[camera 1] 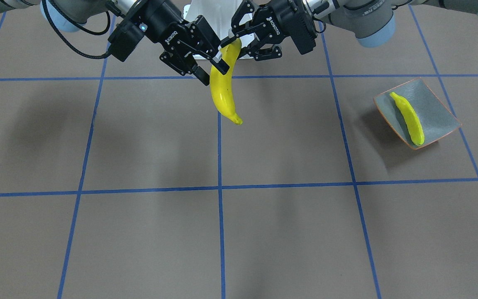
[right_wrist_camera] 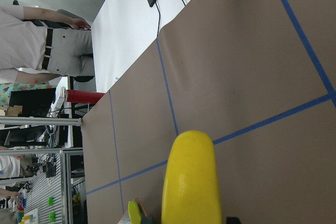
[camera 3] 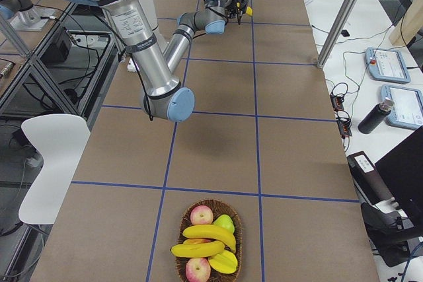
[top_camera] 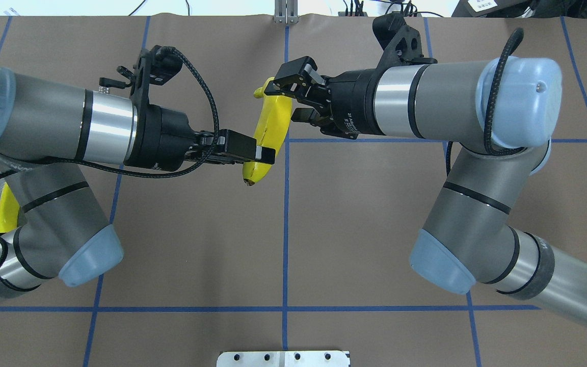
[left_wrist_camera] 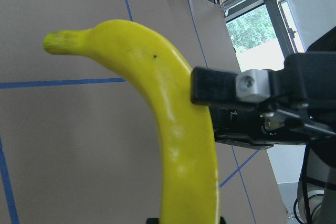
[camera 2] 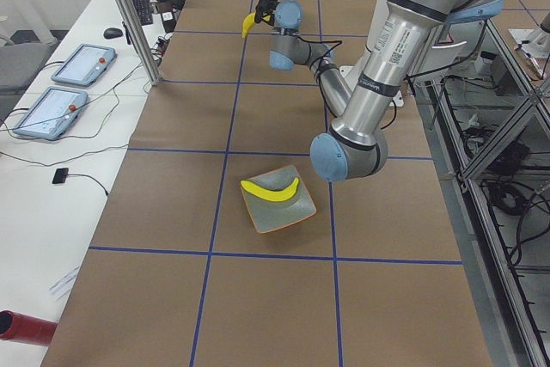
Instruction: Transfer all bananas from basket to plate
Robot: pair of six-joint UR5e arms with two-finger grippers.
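Note:
A yellow banana [camera 1: 221,93] hangs in the air between both grippers above the table's middle. My left gripper [camera 1: 233,41] is shut on its end nearest the robot, also seen from overhead [top_camera: 259,154]. My right gripper [camera 1: 210,71] stands open around the banana's middle, jaws spread on either side. One of its fingers [left_wrist_camera: 215,85] shows beside the banana [left_wrist_camera: 178,129] in the left wrist view. A second banana [camera 1: 409,118] lies in the grey-green plate [camera 1: 438,112] on my left side. The basket [camera 3: 180,255] at my right end holds two more bananas [camera 3: 208,232].
The basket also holds apples [camera 3: 201,214] and a green fruit [camera 3: 225,222]. A white base plate [top_camera: 283,358] sits at the robot's edge of the table. Operators' tablets [camera 2: 82,64] lie on a side desk beyond the table.

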